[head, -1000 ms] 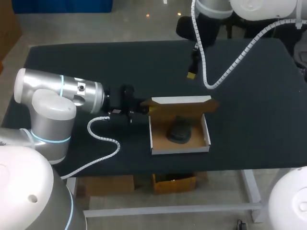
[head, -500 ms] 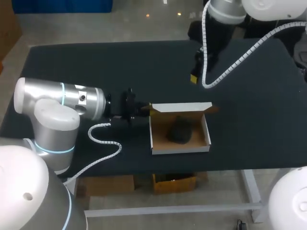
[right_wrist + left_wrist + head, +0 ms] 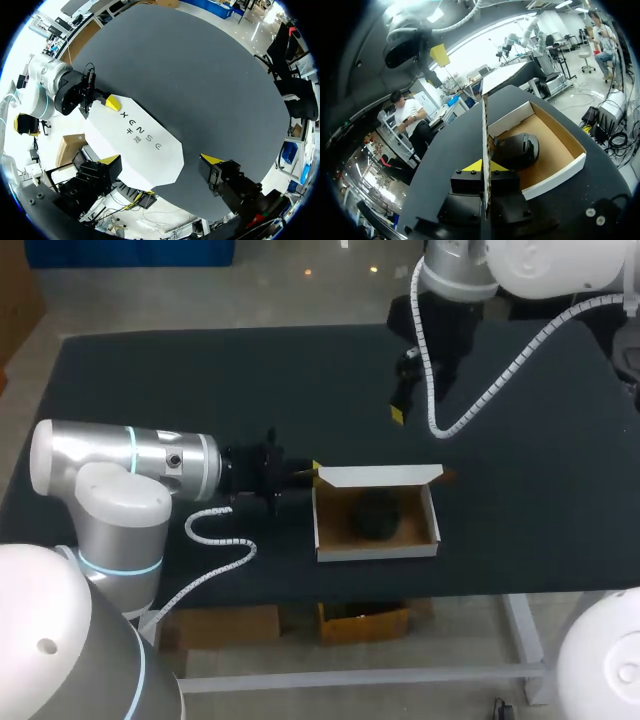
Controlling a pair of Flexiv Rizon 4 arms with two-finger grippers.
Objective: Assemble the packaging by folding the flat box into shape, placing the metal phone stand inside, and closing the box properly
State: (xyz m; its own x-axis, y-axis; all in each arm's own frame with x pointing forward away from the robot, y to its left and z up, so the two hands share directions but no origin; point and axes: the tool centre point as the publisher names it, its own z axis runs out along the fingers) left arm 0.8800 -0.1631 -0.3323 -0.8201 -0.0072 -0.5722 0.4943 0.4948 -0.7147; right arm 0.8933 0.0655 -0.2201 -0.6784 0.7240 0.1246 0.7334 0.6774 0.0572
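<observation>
Left wrist view, left gripper [image 3: 483, 166]: narrow, pinching the upright lid [image 3: 484, 125] at its end.
Phone stand [image 3: 517, 148]: in box [image 3: 555, 172], just ahead.
Right gripper [image 3: 161, 159]: wide, empty, lid well ahead.
Handling: light, bendy card; grip its edge.

Robotics lab: left arm [image 3: 120, 455] and right arm [image 3: 460, 270] at black table [image 3: 200, 380].
</observation>
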